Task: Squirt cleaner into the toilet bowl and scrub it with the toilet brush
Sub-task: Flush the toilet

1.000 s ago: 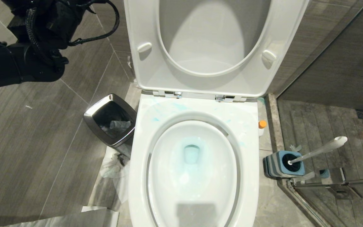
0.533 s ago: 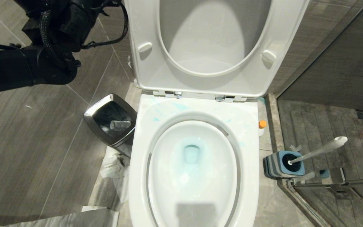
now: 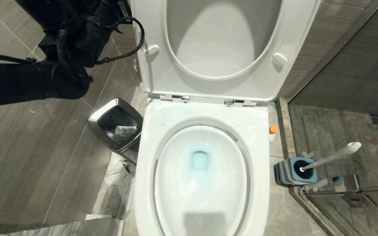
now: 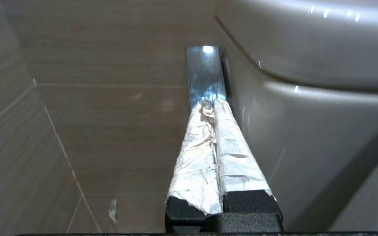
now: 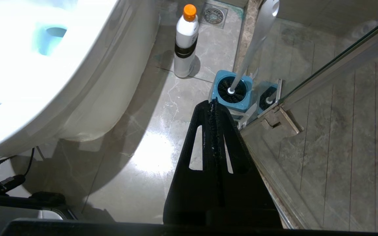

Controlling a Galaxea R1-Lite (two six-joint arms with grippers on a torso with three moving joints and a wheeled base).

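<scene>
Right wrist view alone reveals the whole cleaner [image 5: 185, 42], white, orange-capped, upright just beside the toilet bowl [image 3: 202, 177]; the right gripper [image 5: 212, 102] is closed, empty. The left gripper [image 4: 209, 104] is closed, empty, beside the toilet.

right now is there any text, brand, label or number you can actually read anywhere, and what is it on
None can be read.
cleaner: a dark band wraps the white bottle, but no letters can be made out on it.
toilet brush and its holder: no print seen.
toilet bowl, raised seat, waste bin: no marks or logos seen.
</scene>
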